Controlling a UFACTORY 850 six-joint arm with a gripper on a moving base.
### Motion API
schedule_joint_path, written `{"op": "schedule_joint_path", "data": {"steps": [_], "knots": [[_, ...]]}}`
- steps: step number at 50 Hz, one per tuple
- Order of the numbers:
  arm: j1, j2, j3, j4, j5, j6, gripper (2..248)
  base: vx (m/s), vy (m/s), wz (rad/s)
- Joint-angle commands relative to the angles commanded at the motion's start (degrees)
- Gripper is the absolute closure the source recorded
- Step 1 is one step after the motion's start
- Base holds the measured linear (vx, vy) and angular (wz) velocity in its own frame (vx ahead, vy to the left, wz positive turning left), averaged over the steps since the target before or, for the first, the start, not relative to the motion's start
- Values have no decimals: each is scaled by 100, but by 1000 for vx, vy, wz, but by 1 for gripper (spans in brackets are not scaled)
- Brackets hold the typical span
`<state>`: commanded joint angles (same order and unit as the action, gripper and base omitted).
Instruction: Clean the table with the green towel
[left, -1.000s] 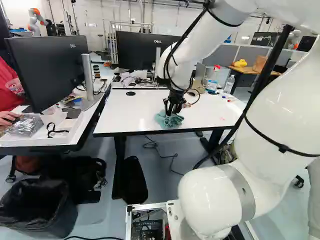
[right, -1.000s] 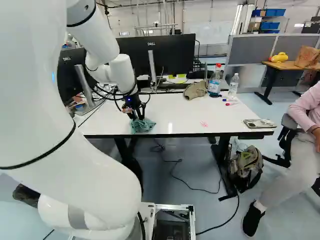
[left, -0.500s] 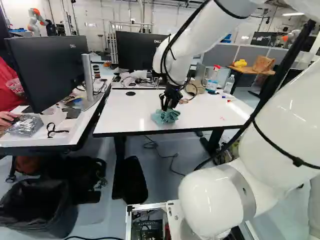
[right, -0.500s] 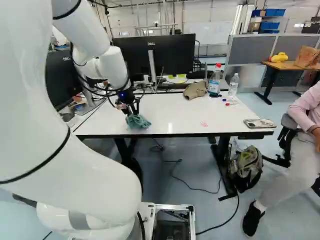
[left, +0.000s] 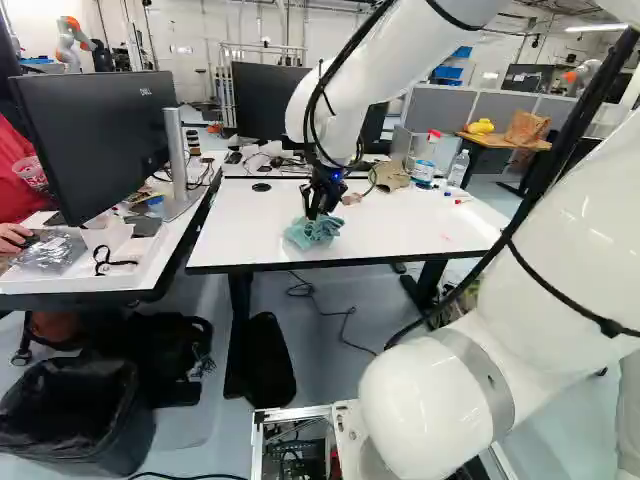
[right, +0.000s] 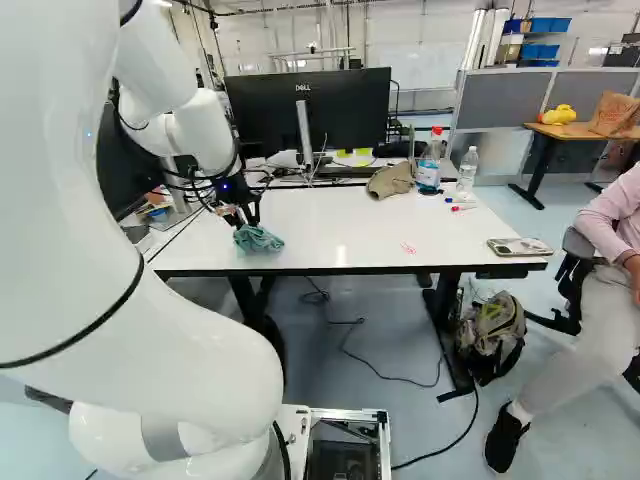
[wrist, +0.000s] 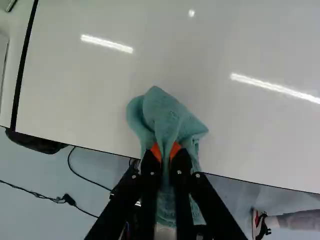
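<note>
Over the white table (left: 400, 225), toward its left front part, my gripper (left: 313, 214) holds the green towel (left: 314, 231), which bunches against the tabletop. In the right base view the towel (right: 258, 239) lies near the table's left front edge, below the gripper (right: 243, 222). Seen from the wrist, the gripper (wrist: 166, 156) is shut on the towel (wrist: 170, 117), with orange pads pressing a fold from both sides. Cloth spreads ahead of the fingers and hangs behind them. Faint red marks (right: 408, 248) show on the tabletop right of the towel.
At the table's back right stand a spray bottle (right: 429, 162), a clear bottle (right: 468, 170), a tan cap (right: 391, 180) and markers (right: 463, 207). A phone (right: 519, 246) lies at the right end. A side desk with a monitor (left: 100, 130) adjoins on the left. Another robot (left: 75, 40) stands far back.
My arm has swept left along the table, carrying the gripped towel with it, and slightly away from the front edge. The base and the other objects have stayed put.
</note>
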<state>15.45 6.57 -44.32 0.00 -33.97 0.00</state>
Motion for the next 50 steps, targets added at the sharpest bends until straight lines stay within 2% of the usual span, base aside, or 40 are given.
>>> {"op": "schedule_joint_path", "data": {"steps": [20,50], "knots": [[501,194,179,0,0,0,212,0,0,0],[501,194,179,0,0,0,212,0,0,0]]}}
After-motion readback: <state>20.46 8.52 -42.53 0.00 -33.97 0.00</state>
